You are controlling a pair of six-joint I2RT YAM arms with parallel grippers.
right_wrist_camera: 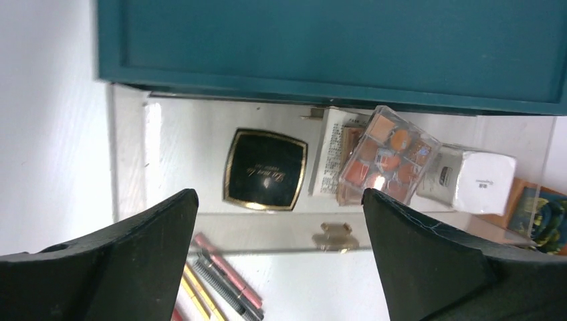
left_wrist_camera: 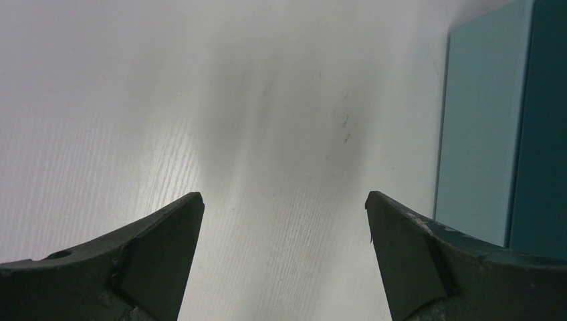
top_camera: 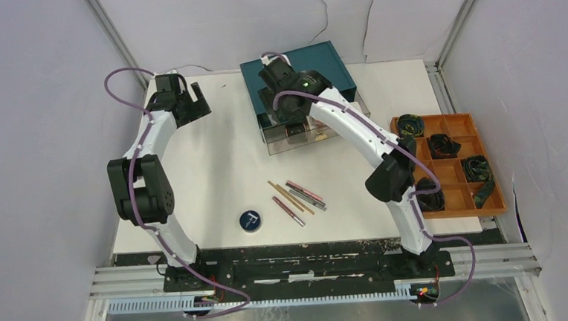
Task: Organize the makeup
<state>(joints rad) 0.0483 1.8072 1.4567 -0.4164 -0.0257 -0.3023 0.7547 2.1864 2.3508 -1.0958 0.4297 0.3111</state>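
Observation:
In the right wrist view a clear drawer (right_wrist_camera: 127, 154) stands pulled out of the teal drawer box (right_wrist_camera: 334, 47). In it lie a black square compact (right_wrist_camera: 265, 168), a white packet (right_wrist_camera: 332, 157), a multicolour eyeshadow palette (right_wrist_camera: 388, 155) leaning on the packet, and a white cube (right_wrist_camera: 483, 180). My right gripper (right_wrist_camera: 279, 195) is open and empty above the drawer's front. Several thin pencils (top_camera: 297, 197) and a round dark-blue tin (top_camera: 251, 221) lie on the table. My left gripper (top_camera: 194, 106) is open and empty at the far left, over bare table (left_wrist_camera: 284, 196). I cannot pick out the brown compact.
An orange tray (top_camera: 453, 166) with black coiled items stands at the right edge of the table. The teal box (top_camera: 297, 64) sits at the back centre and shows at the right of the left wrist view (left_wrist_camera: 481, 134). White walls close in the table on three sides.

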